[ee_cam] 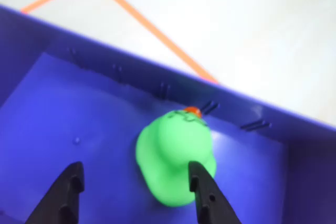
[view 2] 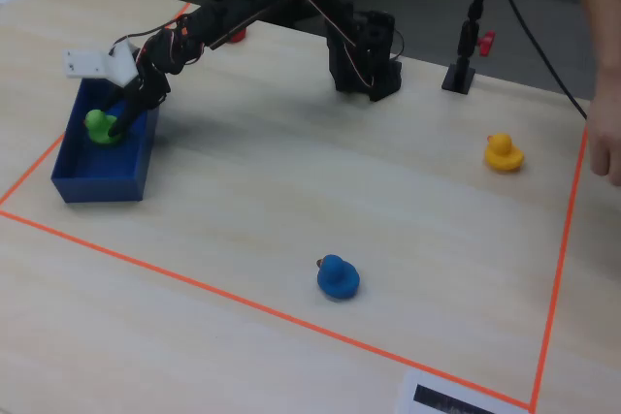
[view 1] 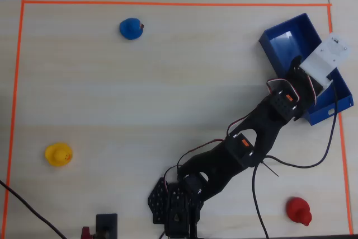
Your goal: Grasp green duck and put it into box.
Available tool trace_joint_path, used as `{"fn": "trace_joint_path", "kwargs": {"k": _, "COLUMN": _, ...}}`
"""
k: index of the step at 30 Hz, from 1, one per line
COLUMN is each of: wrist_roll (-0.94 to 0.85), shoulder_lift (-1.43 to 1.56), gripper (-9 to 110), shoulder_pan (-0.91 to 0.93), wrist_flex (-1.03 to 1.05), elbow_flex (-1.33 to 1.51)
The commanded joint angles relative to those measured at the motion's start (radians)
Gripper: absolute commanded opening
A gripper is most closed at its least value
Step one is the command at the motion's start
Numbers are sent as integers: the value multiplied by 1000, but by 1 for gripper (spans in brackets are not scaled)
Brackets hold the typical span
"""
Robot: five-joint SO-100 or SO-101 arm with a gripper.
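My arm reaches from its base at the near edge of the overhead view, stretched diagonally up and right, wrist tipped down over the box (view 1: 279, 43). In the fixed view the same reach runs from the far base out to the left, links nearly straight, pincer (view 2: 118, 123) dipped inside the box (view 2: 97, 181).

Wrist view: pincer (ee_cam: 139, 182) is open, both black fingers spread apart. Green duck (ee_cam: 176, 158) sits on the blue box floor (ee_cam: 63, 124) between them, closer to the right finger (ee_cam: 205, 192), which overlaps its edge; can't tell if it actually touches. Left finger (ee_cam: 65, 190) is clear of the duck. Duck's orange-red beak points toward the far box wall and lies just beside it.

Fixed view: green duck (view 2: 99, 126) is inside the box at its far end, right at the pincer tip. In the overhead view the duck is hidden under the white wrist camera mount (view 1: 327, 57).

Elsewhere on the worktop (view 1: 168, 82): blue duck (view 1: 131, 28) far left in the overhead view, yellow duck (view 1: 58, 154) at the left, red duck (view 1: 298, 210) near right, all well apart from the box. Orange tape line (view 1: 168, 4) frames the work area; the box lies across its right side.
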Motion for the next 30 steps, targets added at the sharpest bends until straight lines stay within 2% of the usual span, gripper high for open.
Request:
{"fn": "trace_joint_path", "kwargs": {"k": 1, "wrist_roll": 31, "shoulder_lift": 146, "gripper": 26, "shoulder_pan": -25, "wrist_flex": 34, "elbow_flex": 0}}
{"fn": "trace_joint_path", "kwargs": {"k": 5, "wrist_roll": 155, "shoulder_lift": 344, "gripper": 26, "shoulder_pan": -138, "wrist_flex": 100, "elbow_flex": 51}}
{"fn": "trace_joint_path", "kwargs": {"k": 7, "wrist_roll": 209, "shoulder_lift": 488, "gripper": 22, "shoulder_pan": -233, "wrist_flex": 161, "elbow_flex": 114}}
{"fn": "trace_joint_path", "kwargs": {"k": 11, "wrist_roll": 192, "shoulder_lift": 905, "gripper": 9, "shoulder_pan": -463, "wrist_flex": 215, "elbow_flex": 500}}
{"fn": "trace_joint_path", "kwargs": {"k": 14, "wrist_roll": 80, "shoulder_lift": 1226, "gripper": 0, "shoulder_pan": -597, "wrist_flex": 259, "elbow_flex": 854}}
{"fn": "trace_joint_path", "kwargs": {"k": 20, "wrist_roll": 6, "shoulder_lift": 1574, "gripper": 0, "shoulder_pan": -686, "wrist_flex": 454, "elbow_flex": 1215}}
{"fn": "trace_joint_path", "kwargs": {"k": 30, "wrist_roll": 17, "shoulder_lift": 1960, "gripper": 0, "shoulder_pan": -845, "wrist_flex": 805, "elbow_flex": 1513}}
